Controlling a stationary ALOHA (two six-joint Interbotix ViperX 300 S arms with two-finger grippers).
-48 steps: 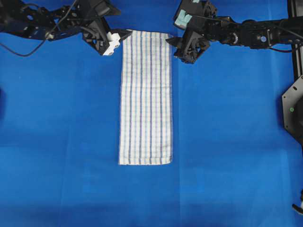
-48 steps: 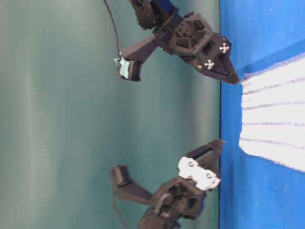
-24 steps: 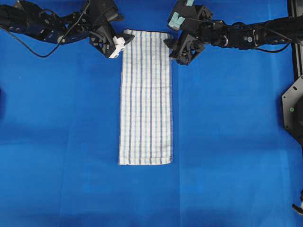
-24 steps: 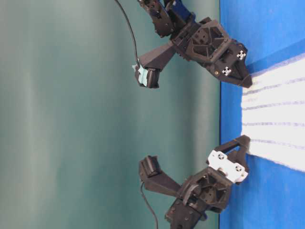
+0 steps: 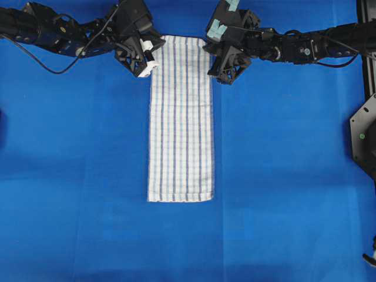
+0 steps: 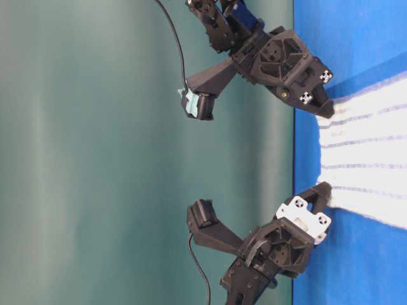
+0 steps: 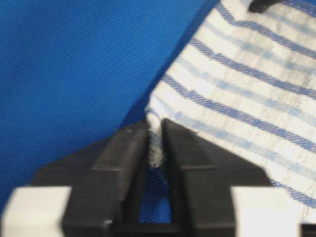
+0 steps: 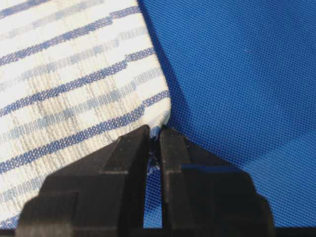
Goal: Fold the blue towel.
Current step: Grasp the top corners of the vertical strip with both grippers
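Note:
The blue towel lies flat on the table as a long, narrow striped white strip running from the far edge toward the front. My left gripper is at its far left corner, shut on that corner; a tuft of towel sits pinched between the black fingers. My right gripper is at the far right corner, shut on the towel's corner tip. In the table-level view both the left gripper and the right gripper touch the towel's end.
A plain blue covering spreads over the whole table. A black fixture stands at the right edge. A black cable trails from the left arm. Behind the table hangs a green backdrop.
Both grippers have moved inward onto the towel's far corners and closed on them; one second ago they stood open just outside the corners.

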